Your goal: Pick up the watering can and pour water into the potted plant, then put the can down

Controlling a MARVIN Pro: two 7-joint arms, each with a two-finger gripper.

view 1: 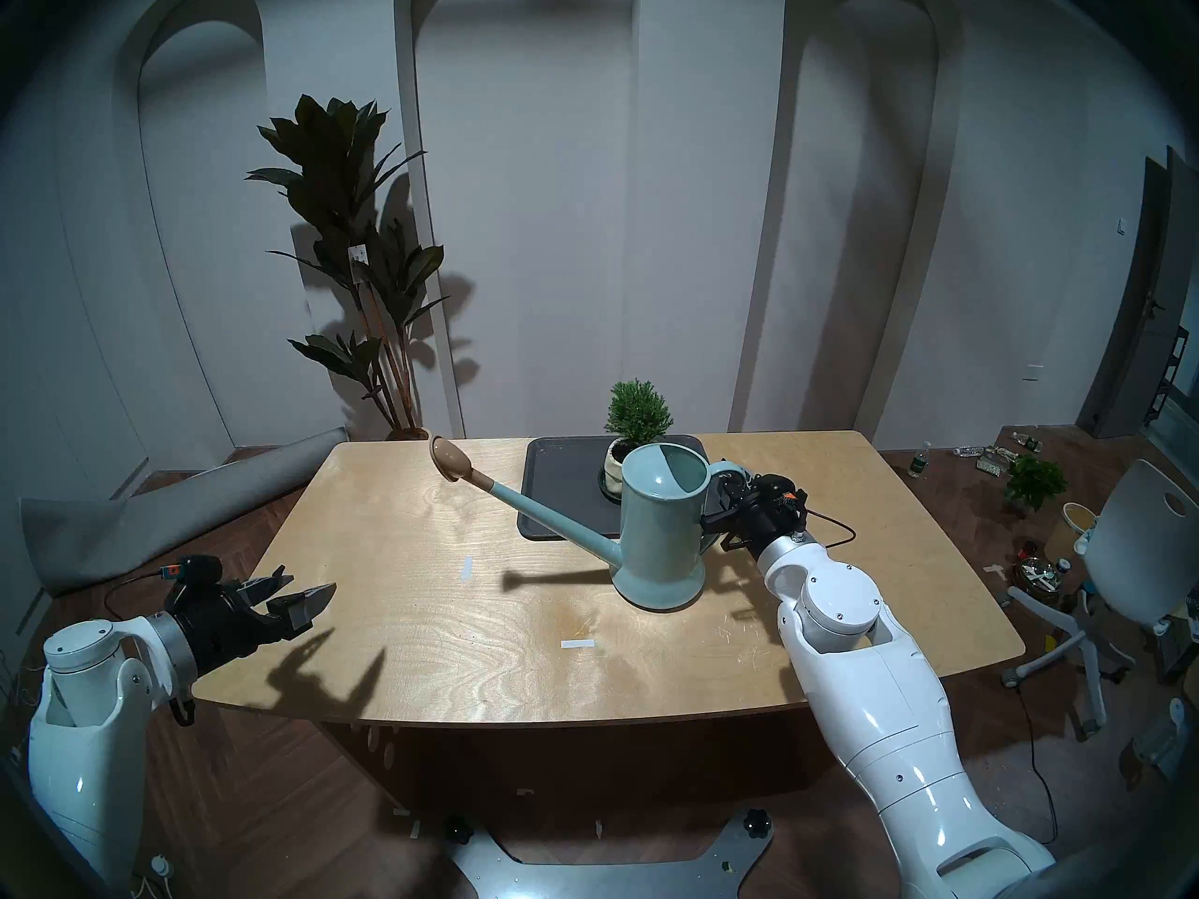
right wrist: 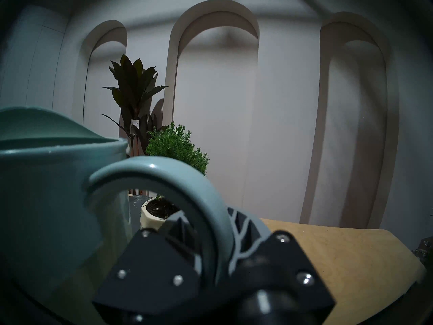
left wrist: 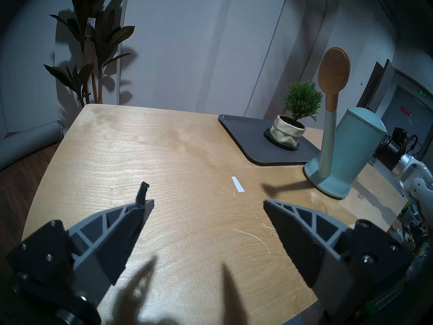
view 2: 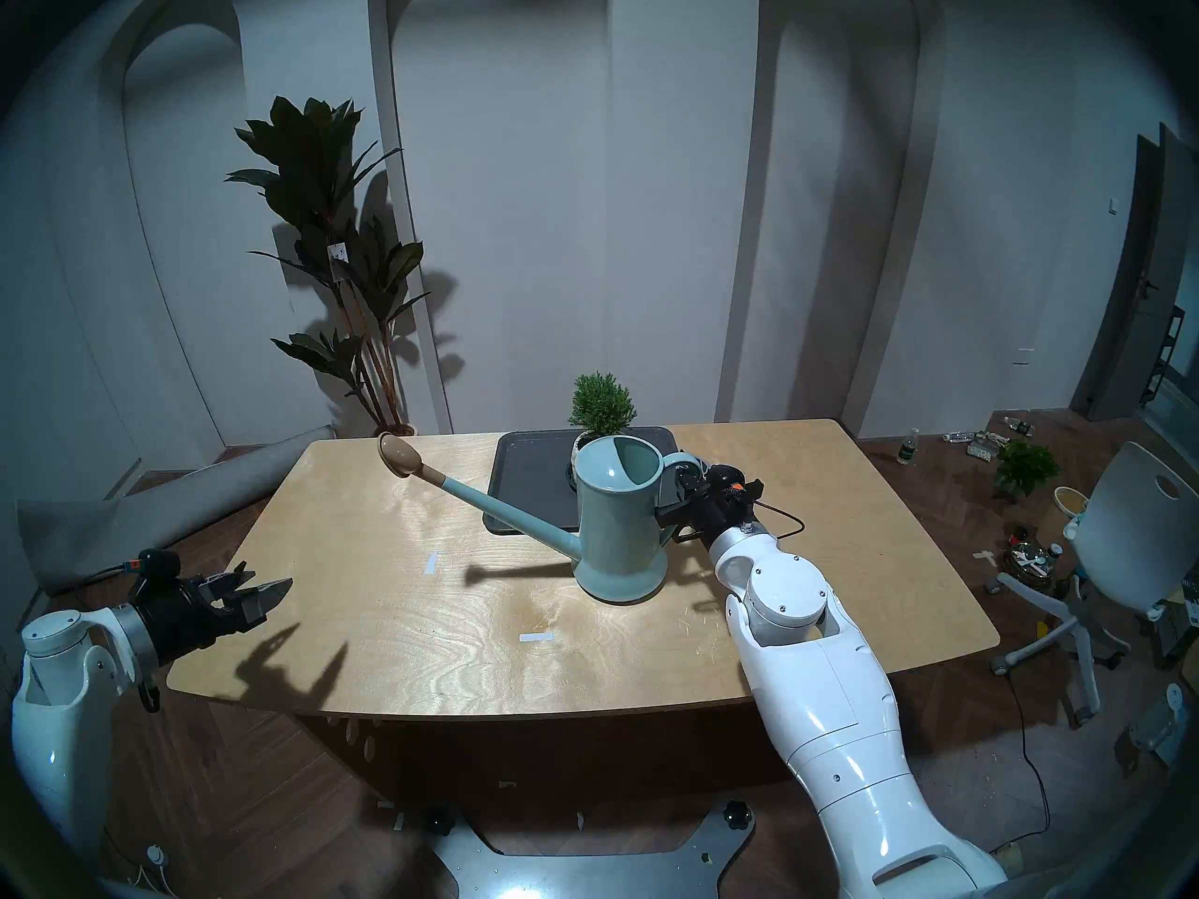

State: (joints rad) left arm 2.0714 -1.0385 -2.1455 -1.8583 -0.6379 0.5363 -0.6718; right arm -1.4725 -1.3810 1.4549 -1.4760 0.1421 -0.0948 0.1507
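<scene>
The pale blue-green watering can stands upright on the wooden table, its spout pointing left and ending in a tan rose. My right gripper is shut on the can's loop handle, one finger inside the loop and one outside. The potted plant, a bushy green shrub in a cream pot, stands on a dark tray just behind the can. My left gripper is open and empty above the table's near left corner, far from both.
A tall dark broad-leaved plant stands behind the table's far left. A grey rolled mat lies on the floor at left. A white chair, a small leafy plant and clutter are on the right floor.
</scene>
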